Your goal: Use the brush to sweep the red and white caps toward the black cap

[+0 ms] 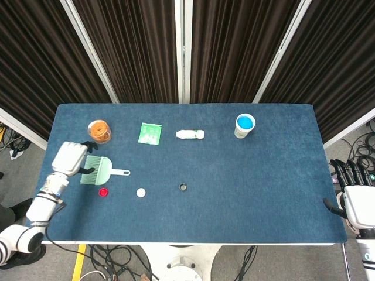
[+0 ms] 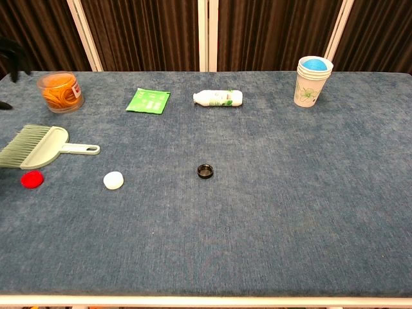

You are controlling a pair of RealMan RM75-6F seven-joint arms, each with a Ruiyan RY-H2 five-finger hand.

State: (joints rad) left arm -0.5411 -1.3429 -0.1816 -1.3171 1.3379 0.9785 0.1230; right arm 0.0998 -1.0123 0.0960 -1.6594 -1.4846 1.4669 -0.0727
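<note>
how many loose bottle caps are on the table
3. The red cap lies near the table's left edge, just in front of the brush. The white cap sits to its right. The black cap is near the table's middle. None seems hidden.
</note>
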